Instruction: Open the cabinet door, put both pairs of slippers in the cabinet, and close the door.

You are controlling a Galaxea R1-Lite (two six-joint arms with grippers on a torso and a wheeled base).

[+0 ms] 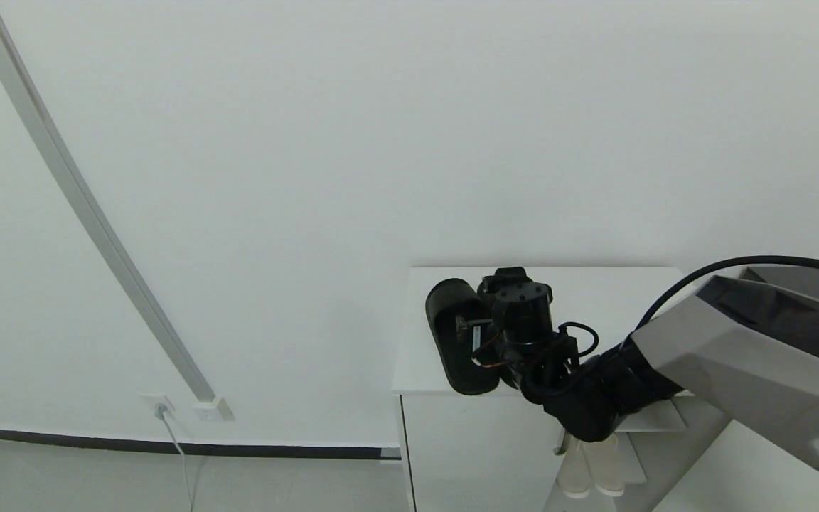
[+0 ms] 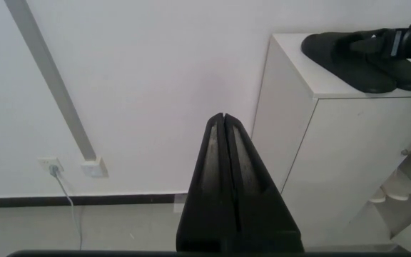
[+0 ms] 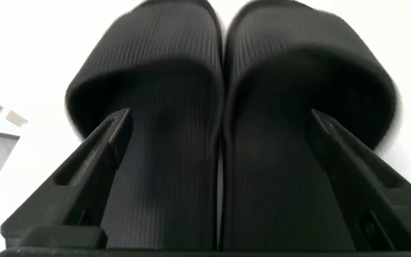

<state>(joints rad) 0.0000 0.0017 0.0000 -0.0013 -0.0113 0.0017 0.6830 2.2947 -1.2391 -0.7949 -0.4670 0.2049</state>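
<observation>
Pair of black ribbed foam slippers (image 3: pixel 155 107): side by side on the flat top of the white cabinet (image 1: pixel 616 299), toward its 9 o'clock edge, probably staged there for pickup. Right gripper (image 3: pixel 220 118): fingers spread astride both slippers, so one closure could take the pair. Its arm enters from 4 o'clock. Left gripper (image 2: pixel 223 121): fingers pressed together, empty, well apart at 9 o'clock of the cabinet.

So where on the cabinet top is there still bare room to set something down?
The cabinet top is bare in the strip along the wall behind the black slippers, and on its right half, beyond the right gripper. The left side is crowded: the slippers lie there with the gripper at them.
</observation>
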